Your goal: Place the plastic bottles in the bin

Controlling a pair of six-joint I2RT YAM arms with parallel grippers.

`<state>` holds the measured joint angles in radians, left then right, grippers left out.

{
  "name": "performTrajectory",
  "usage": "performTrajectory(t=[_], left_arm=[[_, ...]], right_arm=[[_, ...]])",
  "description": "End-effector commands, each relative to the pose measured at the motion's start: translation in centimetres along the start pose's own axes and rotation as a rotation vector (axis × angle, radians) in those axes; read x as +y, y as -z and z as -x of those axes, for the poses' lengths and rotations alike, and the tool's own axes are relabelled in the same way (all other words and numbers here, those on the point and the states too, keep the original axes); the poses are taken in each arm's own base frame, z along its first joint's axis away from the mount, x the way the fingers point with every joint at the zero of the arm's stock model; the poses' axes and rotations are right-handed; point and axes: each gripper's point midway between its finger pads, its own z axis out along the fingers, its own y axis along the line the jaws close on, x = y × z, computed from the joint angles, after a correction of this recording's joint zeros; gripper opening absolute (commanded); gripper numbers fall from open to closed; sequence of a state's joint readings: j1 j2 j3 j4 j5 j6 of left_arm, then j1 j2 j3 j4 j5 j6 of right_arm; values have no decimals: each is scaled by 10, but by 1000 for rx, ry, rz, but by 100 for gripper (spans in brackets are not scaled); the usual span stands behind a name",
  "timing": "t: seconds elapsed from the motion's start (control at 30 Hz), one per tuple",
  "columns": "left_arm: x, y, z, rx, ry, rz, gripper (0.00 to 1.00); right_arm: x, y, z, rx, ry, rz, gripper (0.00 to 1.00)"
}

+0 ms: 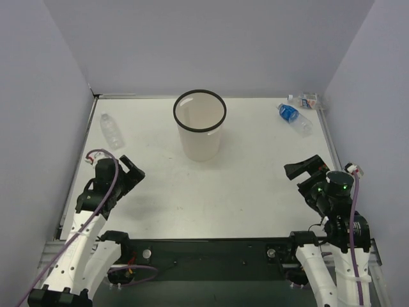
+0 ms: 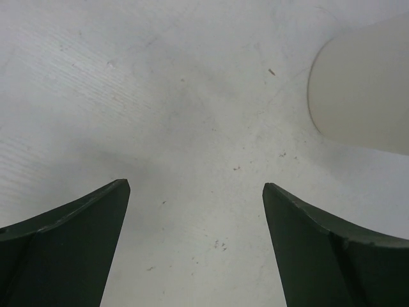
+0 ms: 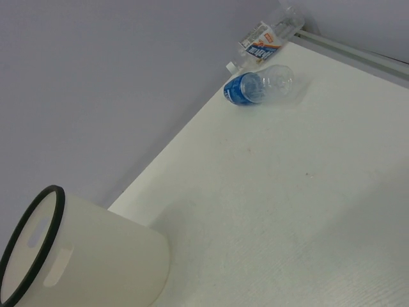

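Note:
The bin point(image 1: 200, 125) stands upright at the table's middle back, white with a black rim. The plain bottle point(image 1: 111, 131) lies at the far left. The blue-labelled bottle point(image 1: 294, 116) and the orange-and-white-labelled bottle point(image 1: 304, 100) lie in the far right corner. My left gripper point(image 1: 131, 173) is open and empty near the left front; its wrist view shows bare table between its fingers point(image 2: 70, 243) and the bin's base point(image 2: 364, 89). My right gripper point(image 1: 301, 169) sits at the right front, spread and empty. Its wrist view shows the bin point(image 3: 83, 256), the blue-labelled bottle point(image 3: 259, 84) and the orange-and-white-labelled bottle point(image 3: 265, 39), but no fingers.
Grey walls close the table on the left, back and right. A metal rail point(image 1: 329, 144) runs along the right edge beside the two bottles. The black base plate point(image 1: 204, 252) spans the near edge between the arms.

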<state>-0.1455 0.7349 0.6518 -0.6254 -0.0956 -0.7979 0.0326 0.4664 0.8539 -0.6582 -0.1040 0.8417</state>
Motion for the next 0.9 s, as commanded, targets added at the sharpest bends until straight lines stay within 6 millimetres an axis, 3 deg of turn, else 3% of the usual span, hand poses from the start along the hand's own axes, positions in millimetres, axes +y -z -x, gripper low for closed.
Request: performTrajectory(t=[0.0, 0.1, 0.17, 0.3, 0.33, 0.37, 0.4, 0.43, 0.53, 0.57, 0.6, 0.63, 0.67, 0.7, 0.87], left_arm=[[15, 12, 17, -123, 187, 64, 97], [-4, 15, 34, -188, 143, -43, 97], [0, 15, 42, -203, 109, 13, 97], [-3, 1, 83, -227, -28, 201, 97], [-18, 9, 107, -282, -28, 197, 97], [-21, 8, 118, -300, -34, 220, 97], [-18, -5, 120, -276, -48, 278, 97], [-31, 2, 147, -335, -33, 287, 98], [-32, -26, 163, -308, -77, 404, 97], [-46, -25, 182, -336, -79, 396, 98], [-42, -46, 181, -296, -110, 445, 97], [-42, -54, 186, -288, -143, 469, 98], [-53, -51, 209, -338, -142, 482, 97], [-46, -73, 205, -293, -182, 538, 97], [-31, -105, 227, -253, -230, 736, 98]], right_arm=[[-9, -7, 3, -1, 6, -68, 100], [3, -5, 7, 17, 20, -44, 100], [7, -5, 6, 36, 36, -29, 100], [17, -9, 1, 94, 103, 19, 96], [21, -9, 3, 100, 113, 21, 95], [21, -9, 3, 105, 131, 20, 95], [23, -9, 3, 108, 143, 27, 95], [26, -9, 4, 115, 151, 31, 95], [29, -11, 5, 140, 174, 22, 95], [28, -12, 4, 157, 187, 15, 94], [27, -13, 3, 167, 195, 6, 94], [26, -16, 2, 187, 202, -8, 94], [26, -16, 2, 197, 208, -13, 94], [26, -17, 0, 208, 218, -16, 93], [26, -24, -3, 247, 239, -29, 93]])
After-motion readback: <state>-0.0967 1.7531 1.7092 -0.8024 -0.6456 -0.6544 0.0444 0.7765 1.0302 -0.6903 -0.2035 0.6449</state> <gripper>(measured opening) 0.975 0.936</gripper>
